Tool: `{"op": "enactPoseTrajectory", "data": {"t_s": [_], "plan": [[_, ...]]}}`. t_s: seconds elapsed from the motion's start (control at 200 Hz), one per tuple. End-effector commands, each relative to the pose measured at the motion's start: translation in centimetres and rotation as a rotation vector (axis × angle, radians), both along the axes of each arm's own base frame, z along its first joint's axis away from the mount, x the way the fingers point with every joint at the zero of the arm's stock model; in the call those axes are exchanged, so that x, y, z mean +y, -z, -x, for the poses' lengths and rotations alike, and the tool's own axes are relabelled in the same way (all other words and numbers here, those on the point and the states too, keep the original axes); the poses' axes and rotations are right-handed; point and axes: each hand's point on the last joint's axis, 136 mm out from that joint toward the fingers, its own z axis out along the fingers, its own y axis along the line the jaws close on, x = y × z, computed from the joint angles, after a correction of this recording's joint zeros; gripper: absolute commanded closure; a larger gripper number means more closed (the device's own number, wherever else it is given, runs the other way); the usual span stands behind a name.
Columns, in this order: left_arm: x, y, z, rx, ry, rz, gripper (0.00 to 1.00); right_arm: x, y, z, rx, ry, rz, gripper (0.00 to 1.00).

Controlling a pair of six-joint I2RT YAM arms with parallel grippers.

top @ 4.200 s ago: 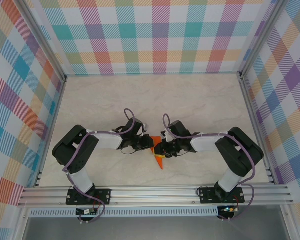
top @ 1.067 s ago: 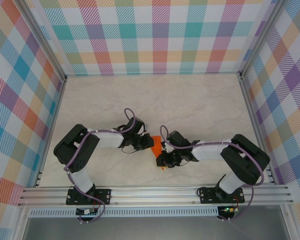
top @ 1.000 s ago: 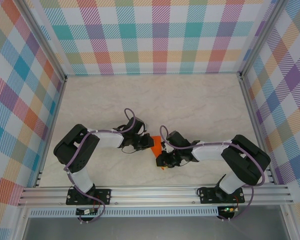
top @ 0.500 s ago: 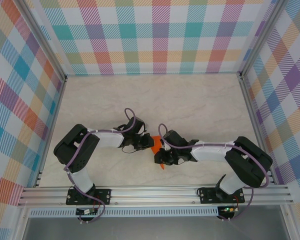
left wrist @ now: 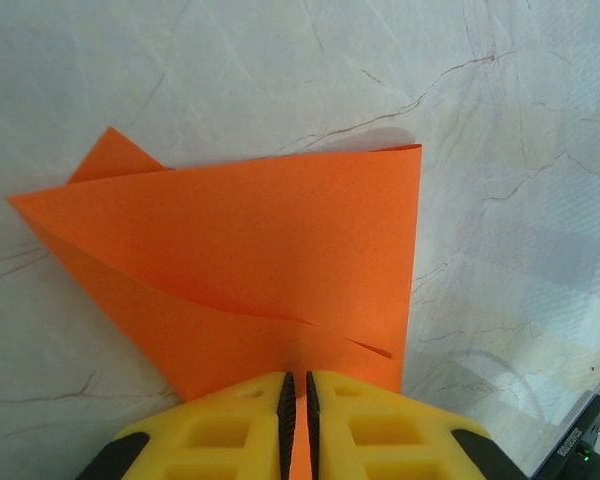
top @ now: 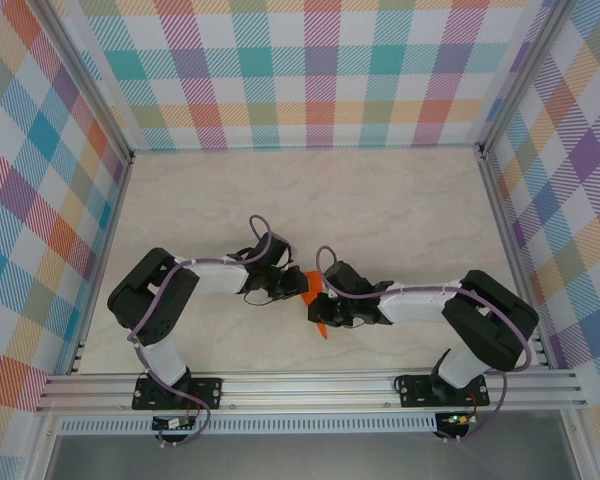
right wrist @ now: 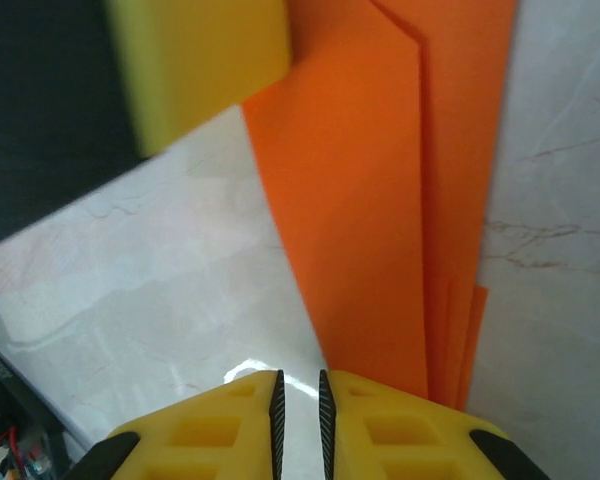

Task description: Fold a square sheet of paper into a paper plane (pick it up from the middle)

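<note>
Left wrist: left gripper point(left wrist: 295, 380) nearly shut on square sheet of paper point(left wrist: 250, 250); right gripper point(right wrist: 298, 378) near-closed, seemingly empty.

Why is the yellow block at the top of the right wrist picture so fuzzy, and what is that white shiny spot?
Right wrist view: the yellow block is out of focus, probably too near the lens; the white spot is light glaring off the table. Left wrist view: the square sheet of paper is sharp, with a soft shadow by its upper right corner.

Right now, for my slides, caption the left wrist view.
Left tool nearly shut on the creased orange paper, marble table behind.
</note>
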Motion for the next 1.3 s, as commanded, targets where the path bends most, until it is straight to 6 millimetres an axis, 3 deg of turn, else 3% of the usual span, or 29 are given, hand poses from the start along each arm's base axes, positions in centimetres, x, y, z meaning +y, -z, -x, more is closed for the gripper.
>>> {"op": "enactPoseTrajectory", "data": {"t_s": [0.0, 0.16, 0.345, 0.49, 0.62, 0.835, 1.15, 1.3], "plan": [[1.4, 1.1, 0.3, 0.007, -0.012, -0.08, 0.82, -1.5, 3.3, 1.9, 0.084, 0.03, 0.038, 0.81], [0.7, -0.8, -0.2, -0.029, 0.01, -0.046, 0.76, -3.1, 4.8, 2.9, 0.12, 0.054, 0.089, 0.82], [0.4, -4.7, -1.5, -0.111, 0.007, -0.006, 0.65, -3.6, 4.4, 3.0, 0.105, 0.032, 0.116, 0.82], [1.5, -6.4, -1.8, -0.157, -0.059, -0.011, 0.59, -3.7, 4.2, 2.9, 0.094, 0.034, 0.122, 0.81], [2.0, -5.8, -1.5, -0.151, -0.105, 0.009, 0.6, -3.6, 4.2, 2.7, 0.093, 0.047, 0.122, 0.81], [0.6, -4.7, -1.8, -0.128, -0.113, 0.099, 0.65, -3.8, 4.1, 2.7, 0.092, 0.05, 0.124, 0.81], [0.6, -1.1, -2.5, -0.097, -0.135, 0.048, 0.66, -3.8, 4.5, 3.1, 0.11, 0.04, 0.125, 0.81], [0.4, -0.8, -2.7, -0.1, -0.131, 0.049, 0.66, -3.7, 4.4, 3.4, 0.115, 0.019, 0.125, 0.81]]}}
